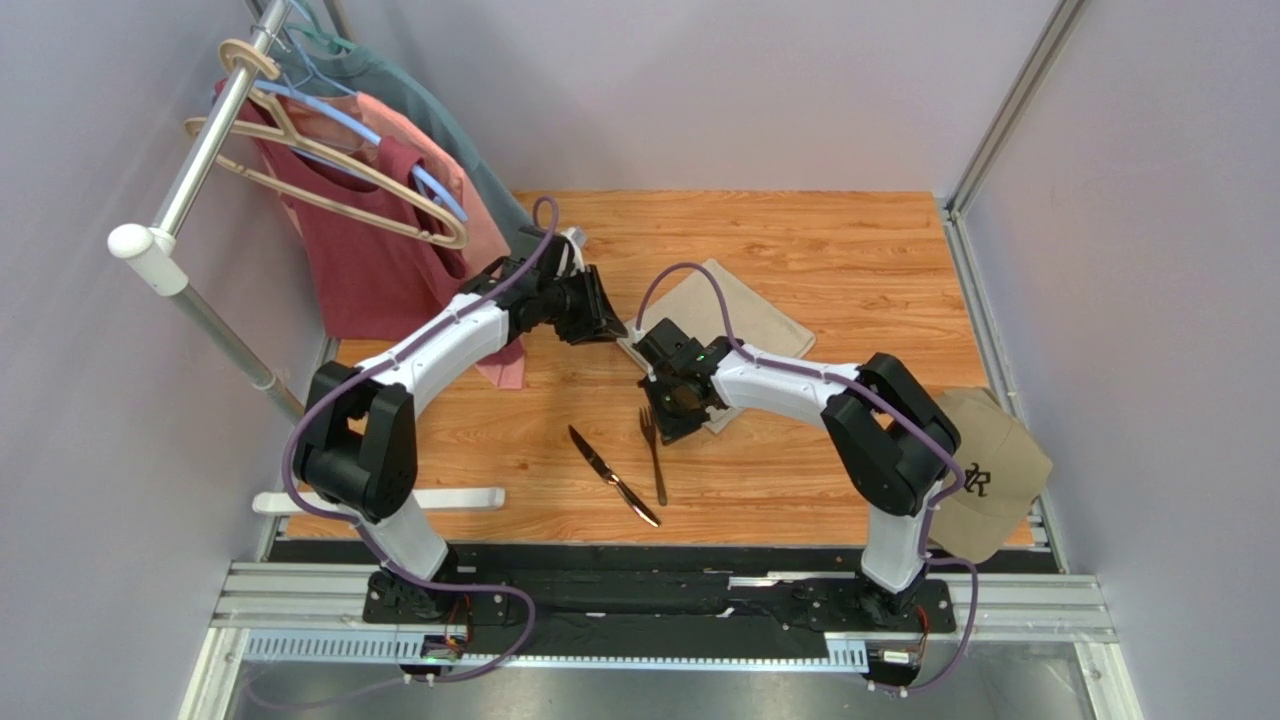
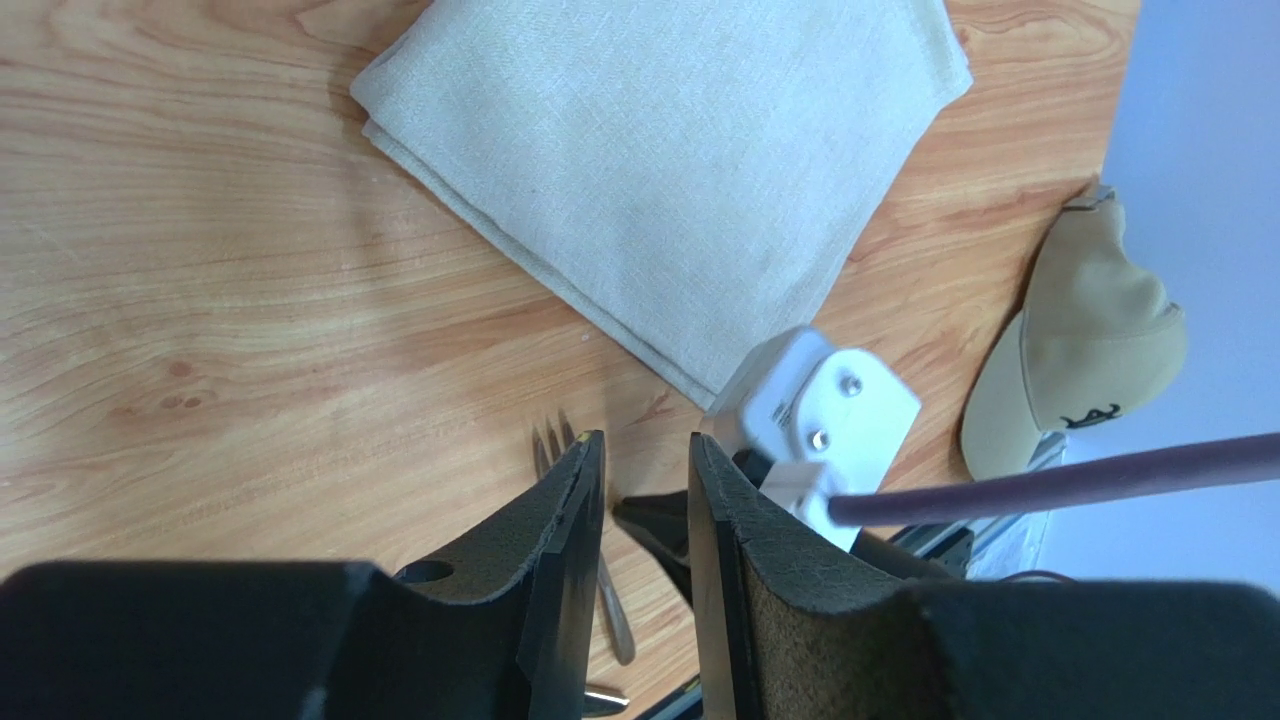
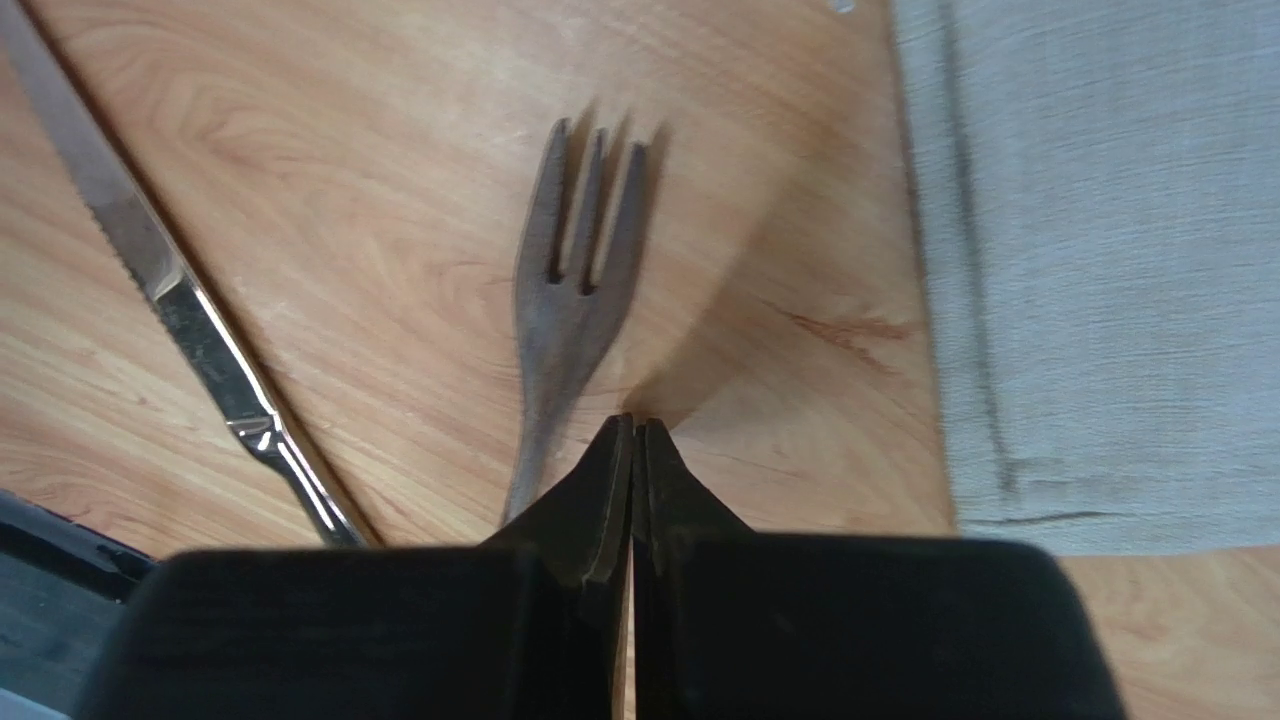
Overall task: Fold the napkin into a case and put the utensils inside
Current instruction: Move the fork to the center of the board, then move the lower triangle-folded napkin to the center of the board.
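Observation:
The beige napkin [image 1: 739, 318] lies folded flat at the back middle of the wooden table [image 1: 842, 240]; in the left wrist view the napkin [image 2: 676, 165] shows a doubled edge. The dark fork [image 1: 655, 456] and knife [image 1: 610, 474] lie side by side near the front, apart from the cloth. My left gripper [image 1: 604, 320] hovers left of the napkin, jaws a little open and empty [image 2: 646, 450]. My right gripper [image 1: 676, 408] is shut on nothing, its tips [image 3: 633, 428] low over the table beside the fork's [image 3: 579, 285] neck. The knife [image 3: 166, 300] lies to its left.
A clothes rail [image 1: 196, 165] with red and pink shirts [image 1: 368, 240] on hangers stands at the back left. A tan cap [image 1: 984, 473] sits at the table's right edge. A white bar [image 1: 436, 500] lies at the front left. Grey walls close in both sides.

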